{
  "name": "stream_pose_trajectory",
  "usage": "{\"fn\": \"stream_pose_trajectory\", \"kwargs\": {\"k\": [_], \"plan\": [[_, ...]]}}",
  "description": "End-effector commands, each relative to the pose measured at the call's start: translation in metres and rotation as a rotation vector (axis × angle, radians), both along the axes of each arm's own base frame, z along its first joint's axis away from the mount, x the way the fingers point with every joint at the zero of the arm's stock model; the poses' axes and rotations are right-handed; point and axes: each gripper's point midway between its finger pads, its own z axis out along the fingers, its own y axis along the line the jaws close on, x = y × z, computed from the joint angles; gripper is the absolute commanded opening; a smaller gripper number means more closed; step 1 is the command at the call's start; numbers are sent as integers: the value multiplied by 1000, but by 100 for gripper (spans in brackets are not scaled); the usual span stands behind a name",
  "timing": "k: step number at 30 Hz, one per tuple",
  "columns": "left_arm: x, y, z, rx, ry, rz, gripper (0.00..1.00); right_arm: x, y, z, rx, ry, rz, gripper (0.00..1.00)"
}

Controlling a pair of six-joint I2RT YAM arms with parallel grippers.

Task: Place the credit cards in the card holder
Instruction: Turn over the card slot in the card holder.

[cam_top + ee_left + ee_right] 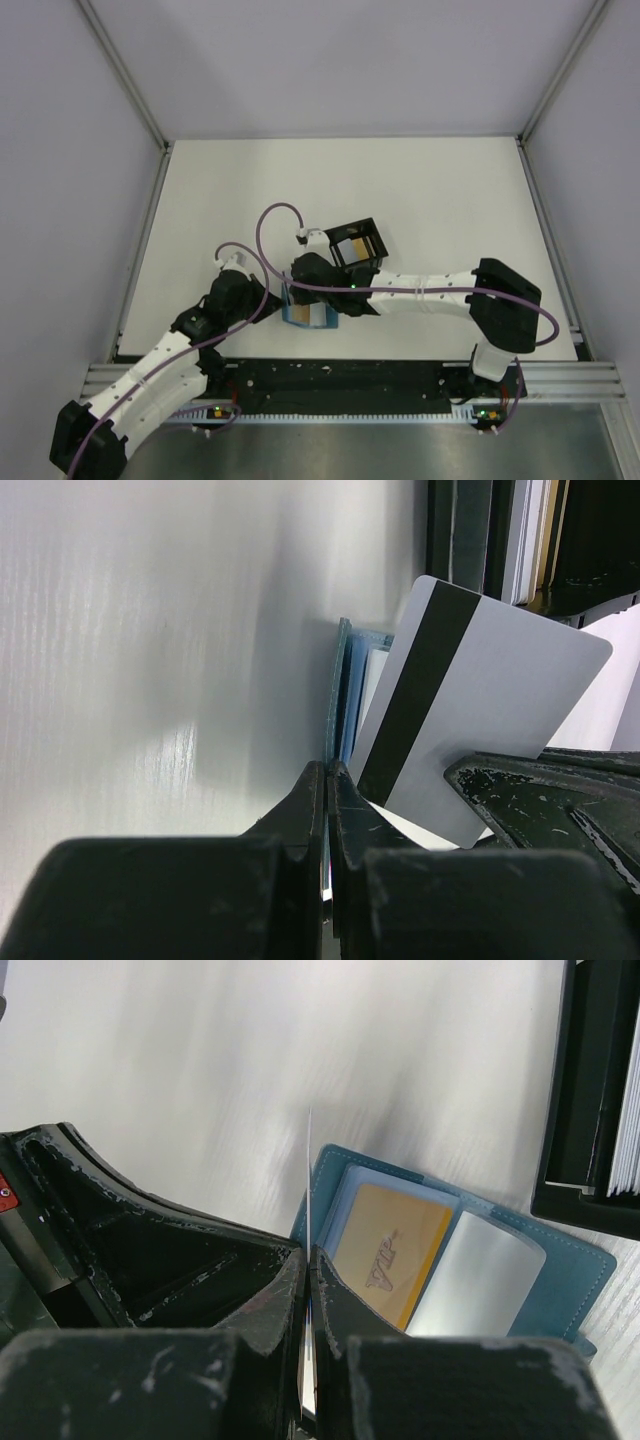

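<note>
White desk (250, 190) bears the open card holder (560, 1295) beside the black tray (590, 1110), its edge pinched by the left tool (326, 772), while the right tool (308, 1257) clamps a grey card (500, 700) that may snag the pocket lip if tilted.

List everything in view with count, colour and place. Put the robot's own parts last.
card holder: one, teal-blue, lying open on the table, its edge pinched by the left gripper
orange-yellow card: one, in the open holder
silver-grey card: one, shiny, in the holder beside the orange-yellow one
striped card: one, white-grey with a black stripe, held over the holder
black tray: one, just beyond the holder
tray cards: count unclear, pale edges, standing in the tray
table: one, white
arms: two, white and black, meeting over the holder
left gripper: black, shut on the holder
right gripper: black, shut on the striped card
</note>
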Motion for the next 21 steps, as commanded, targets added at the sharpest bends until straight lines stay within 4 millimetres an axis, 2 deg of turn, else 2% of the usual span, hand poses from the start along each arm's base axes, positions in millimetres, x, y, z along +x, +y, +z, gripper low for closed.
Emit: {"fn": "stream_pose_trajectory", "kwargs": {"k": [1, 6, 21], "plan": [[3, -1, 5, -11, -29, 5, 0, -3, 10, 25, 81, -22, 11, 0], [4, -1, 6, -11, -30, 8, 0, -4, 12, 14, 52, -1, 18, 0], [3, 4, 3, 11, -27, 20, 0, 0, -11, 0, -50, -26, -21, 0]]}}
